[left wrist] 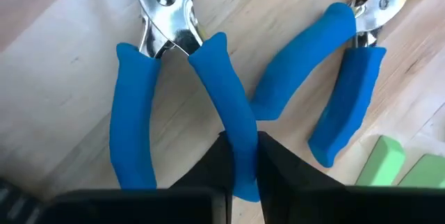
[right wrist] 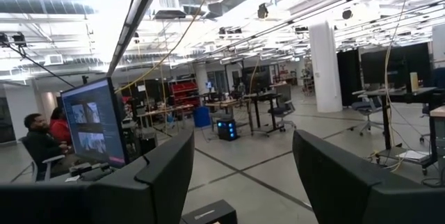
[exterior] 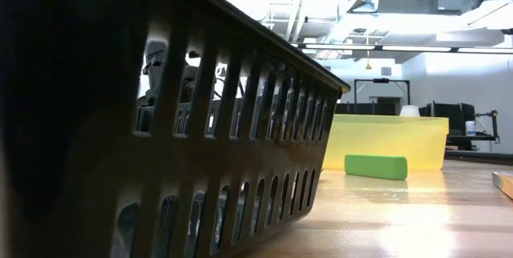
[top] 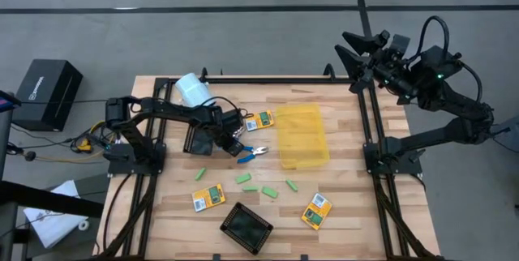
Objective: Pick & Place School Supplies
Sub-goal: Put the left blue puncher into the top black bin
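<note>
On the left of the desk [top: 162, 204], a pale cylinder [top: 191, 89] is seen near the far edge. Just in front of it, the left gripper [top: 233, 141] is lowered over the two blue-handled tools. In the left wrist view its fingers [left wrist: 215, 168] are pressed closed on one blue handle of the nearer tool [left wrist: 177, 92], which lies flat on the wood. The second tool [left wrist: 334, 92] is seen just beside it, untouched, its handles spread; in the high view it lies at [top: 253, 153].

A yellow-orange pack [top: 259, 121] is placed between the left gripper and the yellow bin [top: 302, 137], close to the bin's left wall. Nearer the front edge, a second pack [top: 208, 197] is found left of centre, and five light-green pieces are scattered around the middle, among them one at [top: 200, 173] and one at [top: 243, 178]. A black tray [top: 247, 227] is set at the front edge, tilted to the boards. A third pack [top: 316, 210] lies to its right.

In the low view, a green piece [exterior: 375, 166] is seen in front of the bin.

The right gripper [top: 357, 50] is held up beyond the desk's far right corner, its fingers [right wrist: 163, 172] spread wide and holding nothing.
</note>
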Available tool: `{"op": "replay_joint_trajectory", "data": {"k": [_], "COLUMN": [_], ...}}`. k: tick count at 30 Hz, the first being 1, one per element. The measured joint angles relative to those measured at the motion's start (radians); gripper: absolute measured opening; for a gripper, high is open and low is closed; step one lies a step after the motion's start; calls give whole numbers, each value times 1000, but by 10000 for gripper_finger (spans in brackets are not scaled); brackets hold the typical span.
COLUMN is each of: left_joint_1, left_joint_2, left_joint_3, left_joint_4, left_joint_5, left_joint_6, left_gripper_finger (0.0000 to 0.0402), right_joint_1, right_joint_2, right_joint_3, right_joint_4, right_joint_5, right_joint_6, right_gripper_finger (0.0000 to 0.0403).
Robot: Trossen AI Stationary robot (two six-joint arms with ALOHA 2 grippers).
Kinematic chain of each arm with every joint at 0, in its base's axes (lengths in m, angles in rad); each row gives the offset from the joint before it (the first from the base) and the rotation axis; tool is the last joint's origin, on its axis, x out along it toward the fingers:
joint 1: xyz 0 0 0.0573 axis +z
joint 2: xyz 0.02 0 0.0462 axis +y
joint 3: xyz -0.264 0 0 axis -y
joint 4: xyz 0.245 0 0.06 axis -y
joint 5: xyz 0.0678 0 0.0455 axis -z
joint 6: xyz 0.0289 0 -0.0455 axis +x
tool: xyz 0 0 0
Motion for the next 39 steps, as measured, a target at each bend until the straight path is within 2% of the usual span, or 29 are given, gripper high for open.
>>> {"op": "replay_joint_trajectory", "data": {"k": [7,15,21,28,39], "left_joint_1": [0,31,42,34,-2], "left_joint_2": [-79,-288,-439,-520,-549], "left_joint_3": [0,0,0,0,-9], "left_joint_4": [87,119,-109,-391,-462], "left_joint_5": [61,-6,-62,-100,-69], "left_joint_6": [-7,-63,-124,-146,-200], "left_gripper_finger": [27,27,27,27,27], "right_joint_1": [0,0,0,0,0], "right_joint_2": [0,0,0,0,0], "right_joint_3": [0,0,0,0,0], "right_joint_4": [30,30,35,35,34], "right_joint_5": [0,0,0,0,0], "right_joint_6": [-11,-11,-34,-37,-37], "right_gripper_finger": [235,235,235,235,235]}}
